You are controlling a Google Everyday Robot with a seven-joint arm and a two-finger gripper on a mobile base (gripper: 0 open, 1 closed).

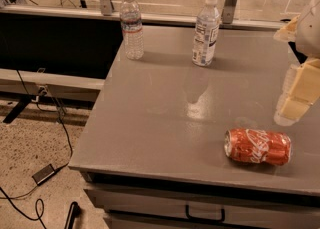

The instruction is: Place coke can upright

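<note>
Near the front right of the table [150, 123], the coke can [258, 146] lies on its side, long way left to right, just below the pincer [295, 95]; the pincer is spread open.

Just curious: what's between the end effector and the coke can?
Only bare table, in the camera view; the end effector hangs at the right edge, near the coke can.

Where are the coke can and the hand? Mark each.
Coke can [257, 146]: camera view, middle of its red side.
Hand [296, 95]: camera view, right edge, its pale lower part.
</note>
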